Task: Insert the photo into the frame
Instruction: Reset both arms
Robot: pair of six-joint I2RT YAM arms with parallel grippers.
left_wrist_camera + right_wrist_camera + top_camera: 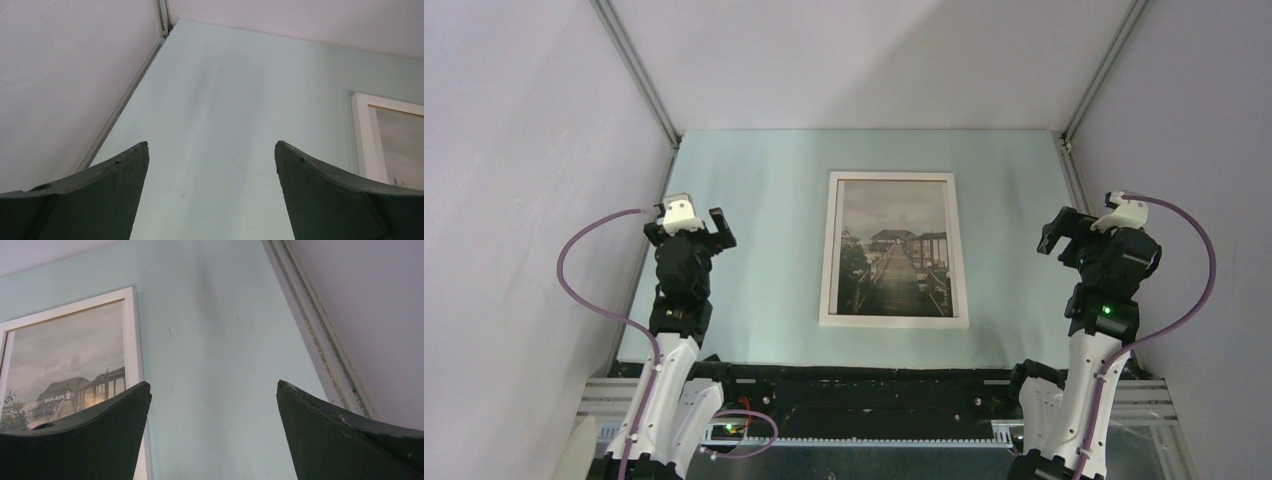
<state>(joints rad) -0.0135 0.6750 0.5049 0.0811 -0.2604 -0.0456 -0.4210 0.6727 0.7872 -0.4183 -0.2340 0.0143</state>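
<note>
The frame point(829, 250), white-edged, lies flat in the middle of the pale green table, long side running away from me. The photo point(894, 250), a grey-brown pier scene, shows inside its white border. My left gripper point(689, 228) hovers left of the frame, open and holding nothing; its wrist view shows the frame's corner point(362, 135) and a bit of the photo point(400, 145) to the right of the gripper point(211, 145). My right gripper point(1089, 228) hovers right of the frame, open and holding nothing; its wrist view point(214, 384) shows the frame point(131, 330) and photo point(65, 360) to the left.
White enclosure walls close the table point(754, 220) on the left, right and back, with metal rails point(320, 355) along their bases. The arms' bases and a black bar point(864, 390) line the near edge.
</note>
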